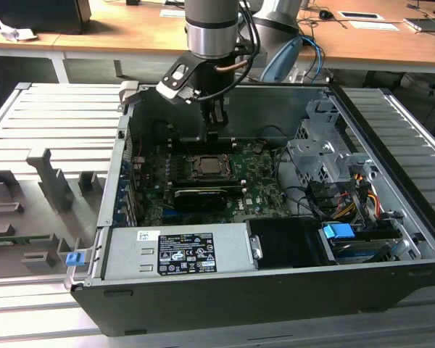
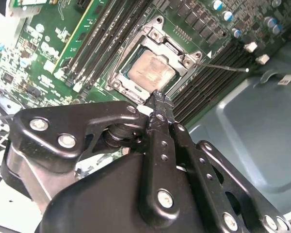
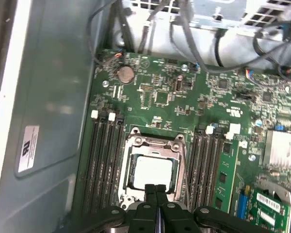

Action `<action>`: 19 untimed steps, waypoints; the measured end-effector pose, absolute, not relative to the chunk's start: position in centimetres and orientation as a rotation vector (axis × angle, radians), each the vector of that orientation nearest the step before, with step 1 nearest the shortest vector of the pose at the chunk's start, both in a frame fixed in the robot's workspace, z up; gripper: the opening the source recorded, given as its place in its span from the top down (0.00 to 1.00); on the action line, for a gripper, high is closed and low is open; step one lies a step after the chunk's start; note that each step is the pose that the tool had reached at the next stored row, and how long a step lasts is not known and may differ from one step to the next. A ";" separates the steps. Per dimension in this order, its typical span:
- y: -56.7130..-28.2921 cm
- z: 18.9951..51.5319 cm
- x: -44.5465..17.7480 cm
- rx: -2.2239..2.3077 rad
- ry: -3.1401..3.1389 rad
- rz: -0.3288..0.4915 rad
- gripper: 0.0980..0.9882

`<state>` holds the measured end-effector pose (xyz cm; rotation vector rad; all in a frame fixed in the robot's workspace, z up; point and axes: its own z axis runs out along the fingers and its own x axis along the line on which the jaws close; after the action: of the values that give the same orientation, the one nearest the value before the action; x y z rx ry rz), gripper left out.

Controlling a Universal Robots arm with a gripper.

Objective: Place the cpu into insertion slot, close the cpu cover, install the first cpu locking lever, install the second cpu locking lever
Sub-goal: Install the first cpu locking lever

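Observation:
The cpu (image 3: 153, 172), a silvery square chip, lies flat in the insertion slot (image 3: 136, 141) on the green motherboard. The cpu cover (image 3: 181, 167), a thin metal frame, lies down around the chip with its top showing through the window. In the second wrist view the cpu (image 2: 151, 73) sits just beyond my gripper (image 2: 158, 97). A thin wire lever (image 2: 223, 65) sticks out sideways from the slot's corner. My gripper (image 3: 155, 189) hangs just above the slot's edge with its black fingers pressed together and nothing between them. In the exterior view my gripper (image 1: 216, 129) hovers over the cpu (image 1: 206, 165).
Black memory slots (image 3: 104, 160) flank the socket on both sides. A long memory module stands close to the socket, with the grey power supply (image 1: 181, 250) at the front. A metal drive cage (image 1: 326, 156) and cables stand at the exterior view's right. Case walls (image 1: 123, 159) enclose everything.

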<state>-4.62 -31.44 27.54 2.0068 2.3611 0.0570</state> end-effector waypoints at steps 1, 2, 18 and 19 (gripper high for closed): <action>-31.4 27.5 -4.6 1.998 2.369 0.057 0.99; -31.4 27.5 -4.6 1.992 2.375 0.056 0.99; -31.4 27.3 -4.6 1.596 2.668 0.061 0.99; -31.4 27.3 -4.6 1.582 2.677 0.061 0.99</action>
<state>-4.63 -31.44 27.34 1.5819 2.6769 0.0609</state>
